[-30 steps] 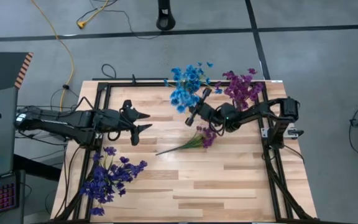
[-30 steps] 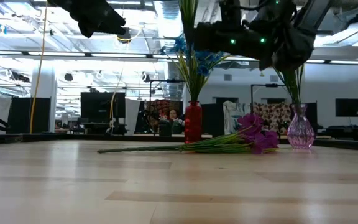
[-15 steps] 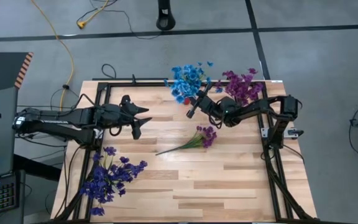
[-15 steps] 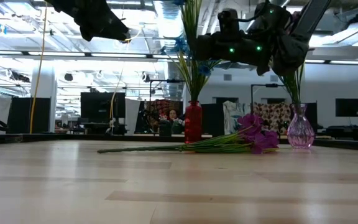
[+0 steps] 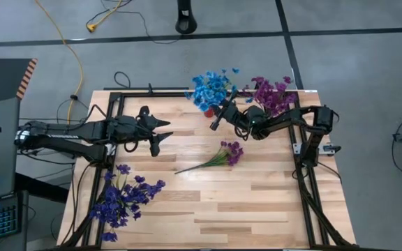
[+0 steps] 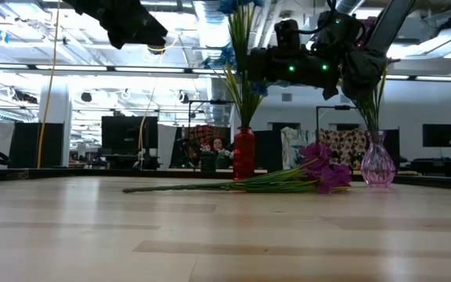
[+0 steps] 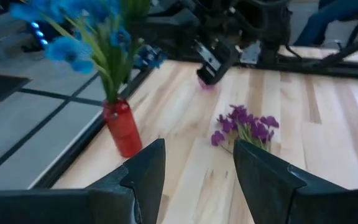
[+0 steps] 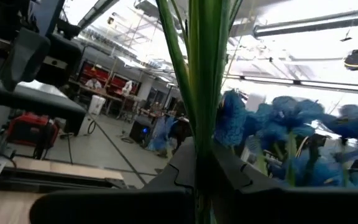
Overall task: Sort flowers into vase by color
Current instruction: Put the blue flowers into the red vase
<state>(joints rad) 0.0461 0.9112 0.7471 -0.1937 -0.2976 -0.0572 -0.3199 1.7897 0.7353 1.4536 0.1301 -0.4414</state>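
Left to right, seen from above. Near left corner of the pale wooden table (image 5: pixel 257 209): loose bunch of dark indigo-violet flowers (image 5: pixel 121 199) on thin green stems, standing upright, untouched. Above it, left gripper (image 5: pixel 160 134), fingers spread and empty, hanging over the left half of the table, well apart from every flower; a moving arm. Centre: small bundle of magenta-purple flowers (image 5: pixel 223 155), stems trailing leftward, lying on the wood between the two arms. Far edge, left of centre: bright blue flowers (image 5: pixel 208 88) standing in a slim red vase (image 6: pixel 243 153). Just beside them, right gripper (image 5: pixel 217 120), closed on green stems (image 8: pixel 205 74) of that blue bunch, held up near the blossoms above the red vase. Far right: magenta-purple flowers (image 5: pixel 271 95) standing in a clear pinkish glass vase (image 6: pixel 378 163).

Step in hand, by judgement: seating or straightening the blue stems in the red vase. Next move likely calls for letting go without dragging the stems back out, lifting clear of the blossoms, then reaching for the magenta bundle at centre, bound for the glass vase.
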